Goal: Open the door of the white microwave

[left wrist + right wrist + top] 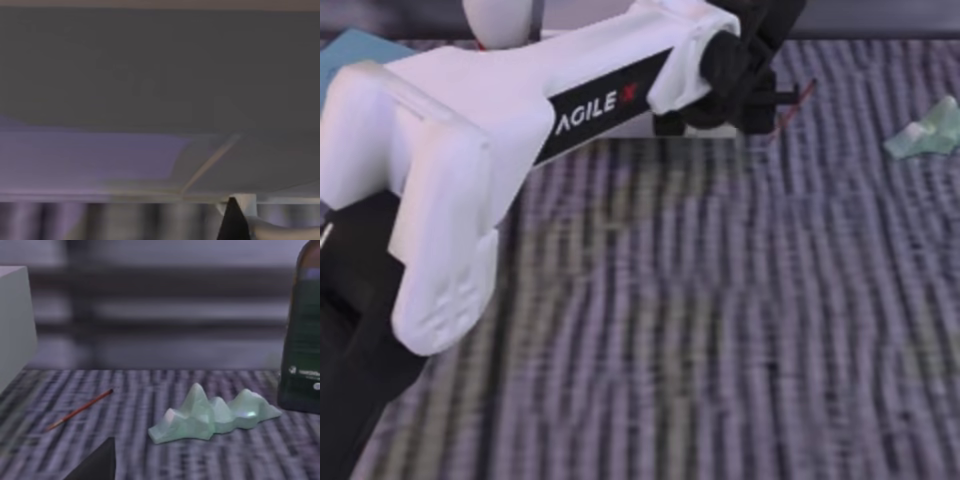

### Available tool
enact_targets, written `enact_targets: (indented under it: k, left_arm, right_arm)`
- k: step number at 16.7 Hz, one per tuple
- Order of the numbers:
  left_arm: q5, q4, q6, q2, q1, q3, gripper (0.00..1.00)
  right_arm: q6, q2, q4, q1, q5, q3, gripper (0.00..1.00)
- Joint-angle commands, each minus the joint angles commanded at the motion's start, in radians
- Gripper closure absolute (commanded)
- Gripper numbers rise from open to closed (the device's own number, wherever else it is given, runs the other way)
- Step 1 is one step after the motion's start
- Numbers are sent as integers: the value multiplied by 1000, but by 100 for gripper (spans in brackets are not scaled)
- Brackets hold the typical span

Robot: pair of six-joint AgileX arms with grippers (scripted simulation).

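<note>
- The left gripper [760, 70] is reaching to the far edge of the table [720, 330], pressed in close against the white microwave [705, 128], most of which is hiding beneath the arm. Whether its fingers are clenched on anything I cannot tell; only one dark fingertip [232, 220] is showing in the left wrist view.
- The door [160, 70] is filling that wrist view with its grey window, its pale frame running just above the fingertip, so the gripper is probably working at the door's edge for a handle pull.
- A thin red stick [795, 108] is lying just beside the gripper.
- The right gripper is out of the top view, looking from low down over a pale green jagged piece [212, 415] and a dark bottle [302, 335]; its fingers' state I cannot tell.
</note>
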Motion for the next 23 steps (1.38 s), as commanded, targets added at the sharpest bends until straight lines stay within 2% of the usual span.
enact_targets:
  k: [1, 2, 9, 10, 17, 23]
  left_arm:
    - [0, 0, 0, 0, 0, 0, 98]
    - [0, 0, 0, 0, 0, 0, 100]
    - [0, 0, 0, 0, 0, 0, 100]
    - [9, -7, -1, -30, -38, -62, 100]
    - [-20, 74, -30, -113, -34, -200, 100]
    - [-21, 76, -31, -114, -33, -202, 100]
  right_arm:
    - [0, 0, 0, 0, 0, 0, 0]
    - [0, 0, 0, 0, 0, 0, 0]
    - [0, 0, 0, 0, 0, 0, 0]
    - [0, 0, 0, 0, 0, 0, 0]
    - [0, 0, 0, 0, 0, 0, 0]
    - [0, 0, 0, 0, 0, 0, 0]
